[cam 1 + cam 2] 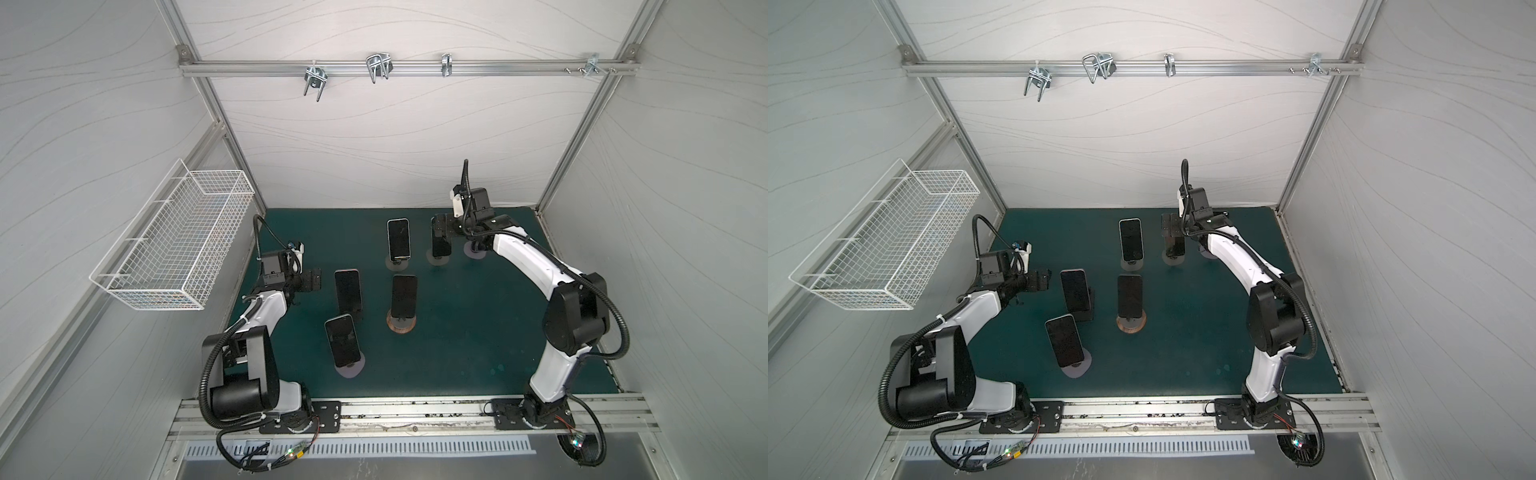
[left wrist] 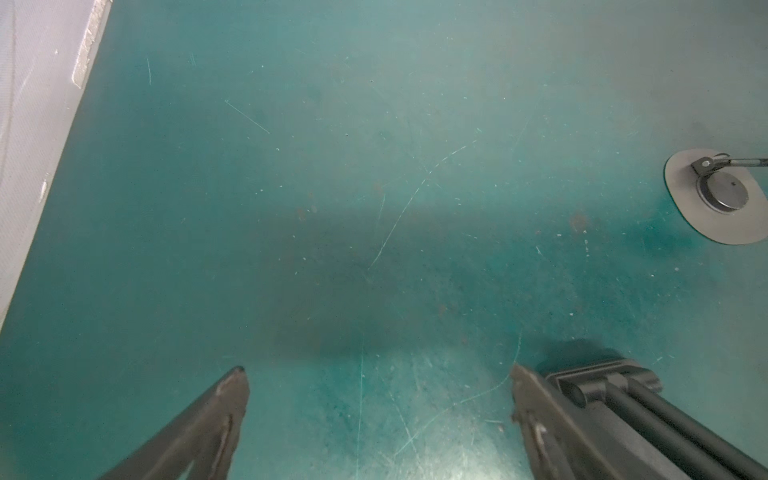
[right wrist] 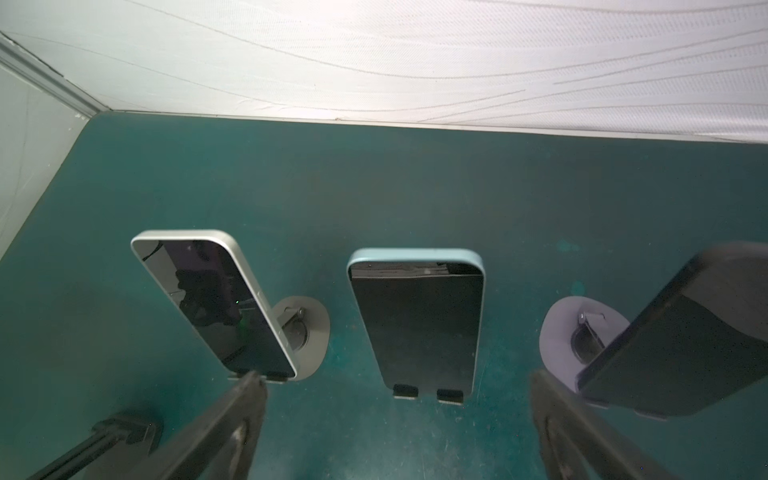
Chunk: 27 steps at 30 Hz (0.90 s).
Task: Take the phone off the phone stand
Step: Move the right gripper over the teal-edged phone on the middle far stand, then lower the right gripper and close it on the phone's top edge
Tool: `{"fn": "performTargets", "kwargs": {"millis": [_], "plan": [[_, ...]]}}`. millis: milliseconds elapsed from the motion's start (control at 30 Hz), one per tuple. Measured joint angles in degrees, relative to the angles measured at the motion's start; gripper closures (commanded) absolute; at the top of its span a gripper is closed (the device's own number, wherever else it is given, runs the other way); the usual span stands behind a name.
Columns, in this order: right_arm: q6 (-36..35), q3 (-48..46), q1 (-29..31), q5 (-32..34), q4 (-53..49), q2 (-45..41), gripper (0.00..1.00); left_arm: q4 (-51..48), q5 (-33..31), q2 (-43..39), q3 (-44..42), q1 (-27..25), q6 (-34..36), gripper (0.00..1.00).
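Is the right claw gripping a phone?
No, the right claw is open and empty; the blue-edged phone below it rests untouched on its stand.

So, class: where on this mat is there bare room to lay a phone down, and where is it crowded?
Barest: green mat near right, between the wooden-based stand, the right arm and the front rail. Also the far left corner by the back wall. Crowded: centre-left phones and back-row phones.

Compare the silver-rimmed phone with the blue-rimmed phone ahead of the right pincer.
The silver-rimmed phone has a pale metal edge, the blue-rimmed phone a light blue one. The silver-rimmed phone stands askew to the right wrist camera; the blue-rimmed phone faces it squarely, centred between the fingers of the open right pincer. Both rest on stands, screens dark.
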Motion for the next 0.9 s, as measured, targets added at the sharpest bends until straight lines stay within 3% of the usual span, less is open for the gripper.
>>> {"fn": "performTargets", "kwargs": {"millis": [467,900], "plan": [[-0.22,8.13,1.01,3.82,-1.57,8.55,0.01,0.02,0.17,-0.09,0.0,0.0,0.04,0.0],[-2.67,9.94,1.01,5.03,-1.75,13.0,0.01,0.02,0.2,-0.09,0.0,0.0,0.07,0.0]]}}
